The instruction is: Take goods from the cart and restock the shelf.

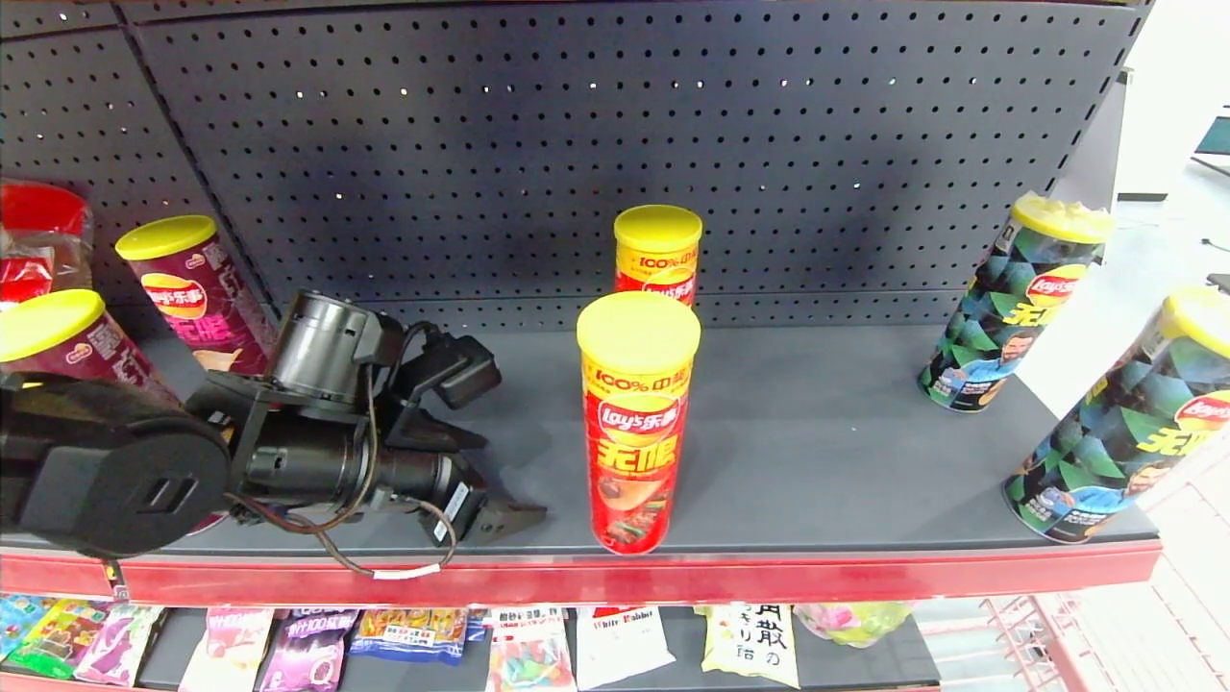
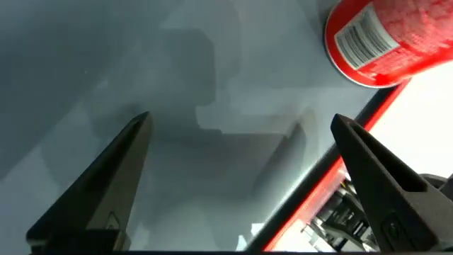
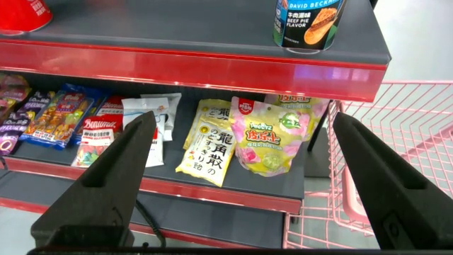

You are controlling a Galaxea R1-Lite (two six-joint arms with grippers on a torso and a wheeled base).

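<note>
Gray shelf (image 1: 817, 432) has a red can (image 1: 634, 452) standing by its front edge, and the left gripper (image 2: 241, 120) beside it and the right gripper (image 3: 244, 117) near the cart (image 3: 417, 163) are wide open and empty, so restocking seems partly done.

You see only the upper half of the rear yellow can (image 1: 657, 252); the front red can (image 1: 634, 432) covers the rest. Your left arm (image 1: 192, 461) hides the lower parts of the near purple can (image 1: 72, 341) and the far purple can (image 1: 197, 293). The picture's edge cuts off the red-lidded jar (image 1: 38, 240) and the patterned can (image 1: 1134, 423). On the lower shelf, the snack packets (image 1: 615, 644) are cropped. The left wrist view cuts the front red can (image 2: 382, 42) short. In the right wrist view, the pink cart (image 3: 396, 142) runs off the picture.
</note>
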